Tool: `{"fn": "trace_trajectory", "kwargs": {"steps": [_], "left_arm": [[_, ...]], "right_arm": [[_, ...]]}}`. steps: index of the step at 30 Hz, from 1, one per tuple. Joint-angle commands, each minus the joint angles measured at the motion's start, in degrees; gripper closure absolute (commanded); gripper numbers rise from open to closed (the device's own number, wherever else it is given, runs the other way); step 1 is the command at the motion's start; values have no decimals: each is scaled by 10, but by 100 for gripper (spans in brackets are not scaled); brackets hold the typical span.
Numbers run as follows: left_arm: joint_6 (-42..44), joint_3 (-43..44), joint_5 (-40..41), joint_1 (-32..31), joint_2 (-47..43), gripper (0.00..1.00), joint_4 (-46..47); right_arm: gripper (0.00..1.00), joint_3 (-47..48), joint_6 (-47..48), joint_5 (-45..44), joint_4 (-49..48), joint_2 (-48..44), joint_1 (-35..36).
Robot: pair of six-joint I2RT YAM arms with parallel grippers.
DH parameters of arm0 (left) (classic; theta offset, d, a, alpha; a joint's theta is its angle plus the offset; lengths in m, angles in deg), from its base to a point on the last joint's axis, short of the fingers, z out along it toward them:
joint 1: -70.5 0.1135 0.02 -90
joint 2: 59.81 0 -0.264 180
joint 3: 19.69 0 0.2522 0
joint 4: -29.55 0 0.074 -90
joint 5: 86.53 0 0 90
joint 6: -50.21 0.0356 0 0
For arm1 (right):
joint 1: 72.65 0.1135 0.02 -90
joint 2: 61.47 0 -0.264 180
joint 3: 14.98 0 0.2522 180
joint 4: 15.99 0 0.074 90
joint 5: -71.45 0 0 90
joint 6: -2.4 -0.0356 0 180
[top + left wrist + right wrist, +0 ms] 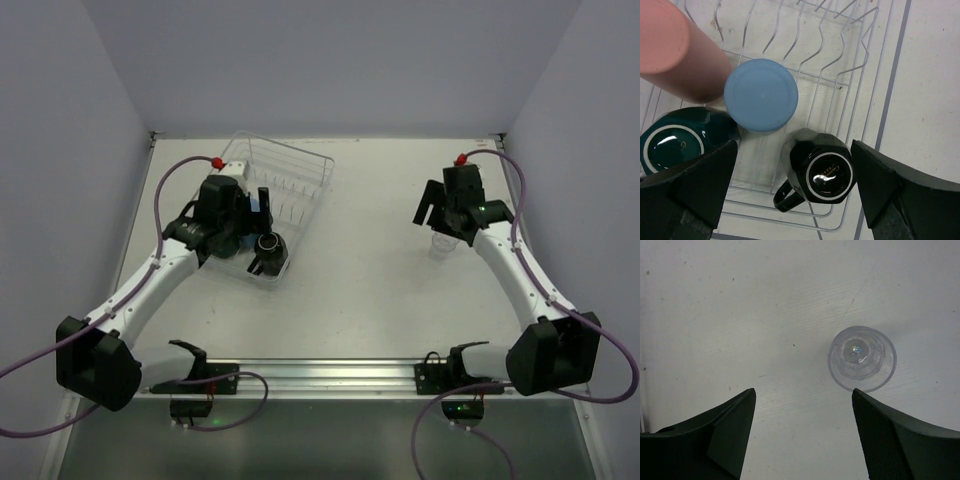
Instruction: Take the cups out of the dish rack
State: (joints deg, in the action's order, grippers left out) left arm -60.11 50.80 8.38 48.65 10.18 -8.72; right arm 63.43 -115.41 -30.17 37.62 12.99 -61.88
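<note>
One clear glass stands on the table, well apart from the dish rack, beneath the right gripper, whose jaws are spread and empty; four cups sit in the rack's near end: pink tumbler, blue tumbler, teal mug, black mug; most of the unloading looks undone. The left gripper hangs wide open over the black mug, close by the rack's corner rim; the blue tumbler is just beside it, while bare table lies open between rack and glass.
</note>
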Motion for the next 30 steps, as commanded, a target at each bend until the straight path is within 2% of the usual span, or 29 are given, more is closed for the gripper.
{"fn": "trace_trajectory", "kwargs": {"steps": [1,7,20,23,26,27,28,29,30], "left_arm": [[36,29,3,-3,1,0,-12],[52,106,63,-3,87,0,-64],[45,124,101,-3,186,0,-41],[41,131,99,-3,200,6,-42],[41,131,101,-3,197,34,-33],[43,137,105,-2,192,54,-30],[44,139,108,-3,190,65,-29],[45,144,111,-3,189,82,-28],[47,150,118,-3,187,89,-29]], "right_arm": [[20,4,12,22,7,-17,11],[20,-4,14,37,3,-31,19],[19,-22,21,54,-14,-42,19],[19,-20,19,61,-13,-41,20],[19,-18,18,63,-12,-45,20],[19,-18,17,63,-11,-46,22],[19,-16,17,64,-10,-46,23],[19,-15,15,64,-10,-45,25],[19,-14,14,64,-11,-44,28]]}}
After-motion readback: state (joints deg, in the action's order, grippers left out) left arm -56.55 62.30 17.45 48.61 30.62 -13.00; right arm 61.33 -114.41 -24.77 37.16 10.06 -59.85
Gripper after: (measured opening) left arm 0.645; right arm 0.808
